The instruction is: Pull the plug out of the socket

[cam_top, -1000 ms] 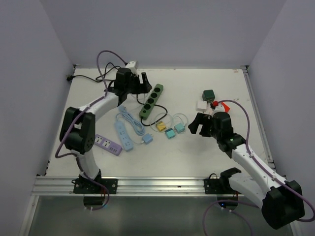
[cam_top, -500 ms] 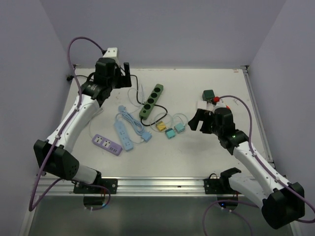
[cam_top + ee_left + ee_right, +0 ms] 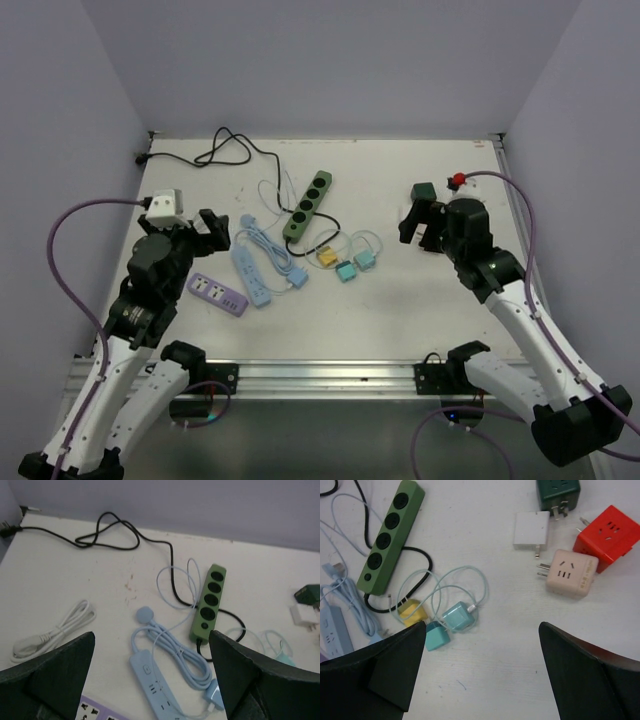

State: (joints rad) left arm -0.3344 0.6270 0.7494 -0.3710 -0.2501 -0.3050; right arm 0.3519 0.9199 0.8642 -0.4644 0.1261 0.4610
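Observation:
The socket (image 3: 307, 205), a long dark green power strip with a black cord, lies mid-table, also in the left wrist view (image 3: 210, 602) and the right wrist view (image 3: 390, 537). All its round outlets that show are bare. Several loose plug cubes lie on the table; I cannot tell which one is the plug. My left gripper (image 3: 185, 232) hangs open near the left side, well short of the socket, nothing between its fingers (image 3: 151, 640). Above the table's right part, my right gripper (image 3: 425, 222) is open and holds nothing (image 3: 481, 630).
A light blue strip (image 3: 252, 275) with coiled cable and a purple strip (image 3: 218, 294) lie left of centre. Yellow (image 3: 412, 611) and teal (image 3: 459, 617) cubes with thin cables lie beside the socket. Dark green (image 3: 557, 492), white (image 3: 531, 529), red (image 3: 606, 532) and beige (image 3: 570, 572) cubes lie far right.
My left arm has swung back from beside the socket to the near left. The right gripper has drawn back to the right. Both grippers' jaws have opened wider.

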